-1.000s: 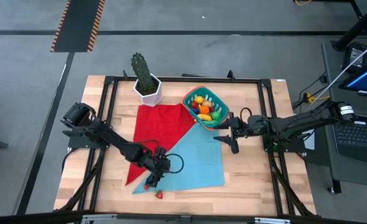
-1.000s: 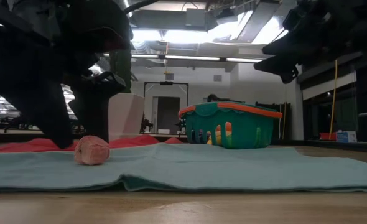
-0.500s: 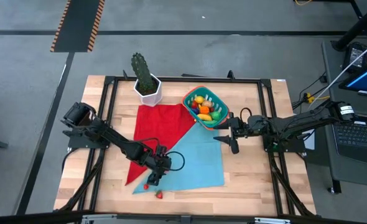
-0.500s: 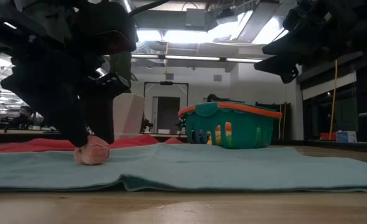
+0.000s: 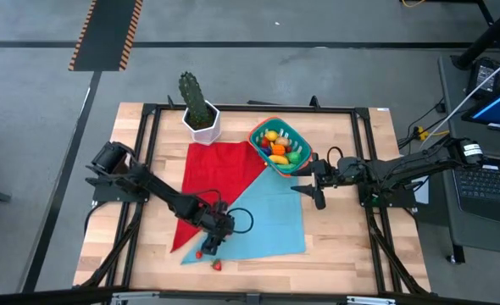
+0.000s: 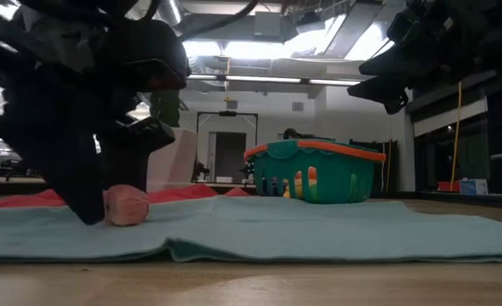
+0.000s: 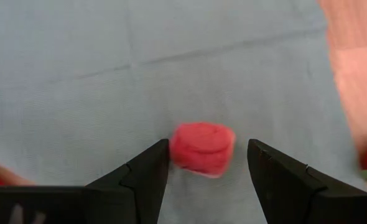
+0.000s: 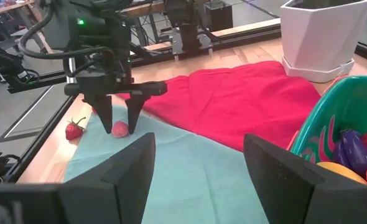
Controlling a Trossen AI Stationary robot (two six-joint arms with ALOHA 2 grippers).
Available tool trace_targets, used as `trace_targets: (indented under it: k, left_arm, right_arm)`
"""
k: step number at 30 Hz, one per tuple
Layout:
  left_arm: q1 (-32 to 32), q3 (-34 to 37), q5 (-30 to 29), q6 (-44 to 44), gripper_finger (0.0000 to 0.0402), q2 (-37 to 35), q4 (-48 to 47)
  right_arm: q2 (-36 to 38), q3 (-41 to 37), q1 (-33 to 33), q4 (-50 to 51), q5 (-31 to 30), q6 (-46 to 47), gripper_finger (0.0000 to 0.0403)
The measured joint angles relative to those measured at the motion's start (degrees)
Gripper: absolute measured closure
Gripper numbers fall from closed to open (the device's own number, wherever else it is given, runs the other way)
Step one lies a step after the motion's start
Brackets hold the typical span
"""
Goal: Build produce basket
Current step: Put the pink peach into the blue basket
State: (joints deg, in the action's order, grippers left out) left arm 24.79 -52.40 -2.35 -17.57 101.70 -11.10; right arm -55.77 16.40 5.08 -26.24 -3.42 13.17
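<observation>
The teal basket (image 5: 279,146) with the orange-red rim stands at the far corner of the teal cloth (image 5: 267,216) and holds several toy fruits and vegetables. A small round red piece of produce (image 7: 202,148) lies on the teal cloth near its near left corner. My left gripper (image 7: 207,163) is open and low over it, one finger on either side (image 5: 203,247). A red strawberry (image 5: 218,264) lies on the bare wood near the table's near edge. My right gripper (image 5: 318,188) is open and hovers above the cloth's right part, near the basket. My left gripper comes at the red piece from above with its fingers pointing down. One finger (image 7: 151,167) stands right against the piece's side (image 7: 176,149), and I cannot tell whether it touches. The other finger (image 7: 272,171) is apart from it. The piece rests on the cloth.
A white hexagonal pot with a cactus (image 5: 201,114) stands at the far left. A red cloth (image 5: 220,169) lies beneath the teal one, spreading left. A black frame (image 5: 148,152) runs around the tabletop. Bare wood (image 5: 343,229) shows right of the cloths.
My left gripper has stayed low over the red piece, and its fingers stand on either side of it. The piece has stayed where it was. The right arm has kept still.
</observation>
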Motion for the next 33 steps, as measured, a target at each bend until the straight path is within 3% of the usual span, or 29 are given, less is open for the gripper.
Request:
trace_targets:
  k: [16, 33]
  left_arm:
    - [-0.8, 0.0, 0.4, 0.6, 0.0201, -0.5, -0.5]
    - [-1.5, 0.0, 0.3, 0.3, 0.0327, -2.3, -2.8]
  right_arm:
    - [0.0, 0.0, 0.0, 0.5, 0.0, 0.1, 0.0157]
    - [0.0, 0.0, 0.0, 0.7, 0.0, 0.3, 0.0157]
